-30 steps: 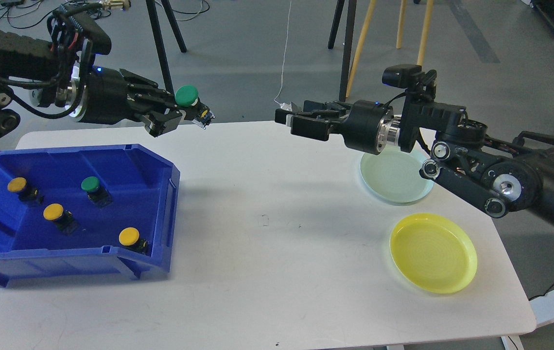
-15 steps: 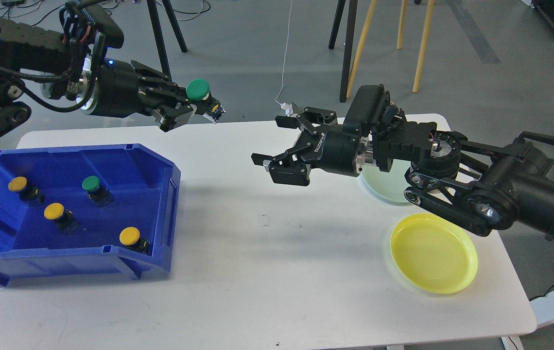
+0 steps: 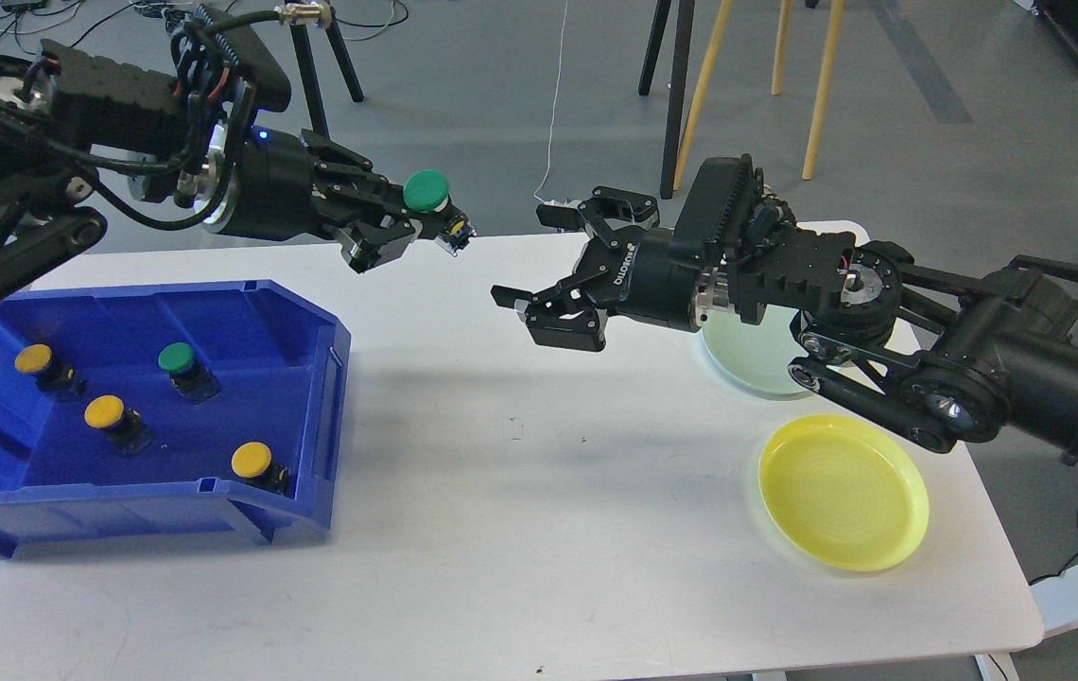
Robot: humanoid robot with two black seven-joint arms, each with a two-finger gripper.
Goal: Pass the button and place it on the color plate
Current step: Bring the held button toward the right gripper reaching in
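My left gripper (image 3: 421, 222) is shut on a green button (image 3: 426, 191) and holds it above the table's back edge, left of centre. My right gripper (image 3: 539, 255) is open and empty, its fingers spread wide and pointing left toward the button, a short gap away. A pale green plate (image 3: 756, 364) lies at the right, mostly hidden behind my right arm. A yellow plate (image 3: 843, 492) lies in front of it near the table's right edge.
A blue bin (image 3: 312, 416) stands at the left and holds several buttons, yellow ones (image 3: 252, 460) and two green ones (image 3: 176, 357). The white table (image 3: 520, 530) spans the view. Chair and tripod legs stand behind the table.
My left gripper has carried the green button to the right, toward the centre. My right gripper has rotated and swung left.
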